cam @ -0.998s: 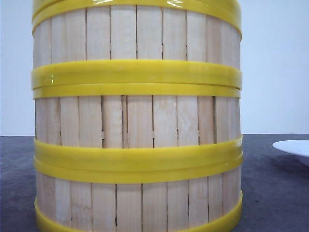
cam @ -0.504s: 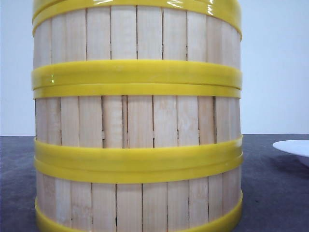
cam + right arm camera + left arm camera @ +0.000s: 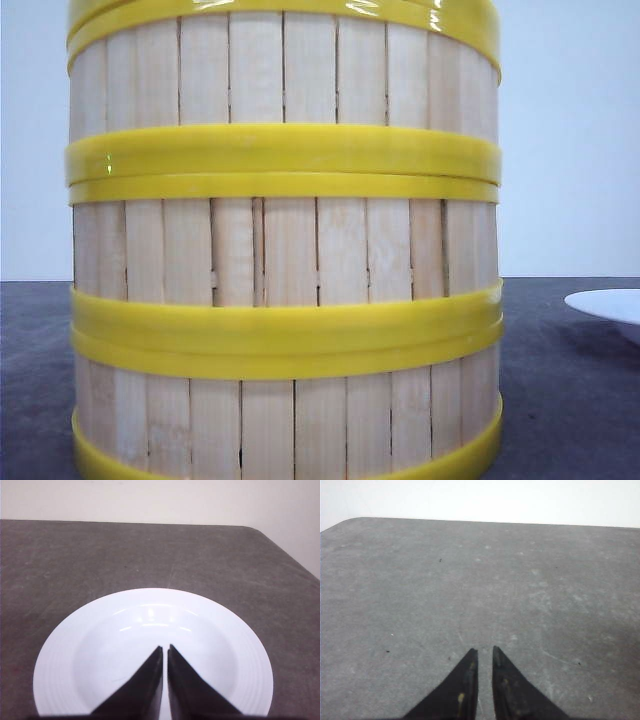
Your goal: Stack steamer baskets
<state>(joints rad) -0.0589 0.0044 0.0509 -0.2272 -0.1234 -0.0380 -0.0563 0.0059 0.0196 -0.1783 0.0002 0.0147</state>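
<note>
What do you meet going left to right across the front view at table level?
Bare grey table → stack of steamer baskets, filling most of the frame → another strip of bare table → the white plate, cut off by the right edge.

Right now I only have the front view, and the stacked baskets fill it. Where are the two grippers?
Observer: The right gripper is over the white plate, fingers nearly together, holding nothing.
Operator: And the left one?
Observer: The left gripper is over the bare grey table, also nearly closed and holding nothing.
Operator: Anything lying in that plate?
Observer: No, nothing shows in it in the right wrist view.
</note>
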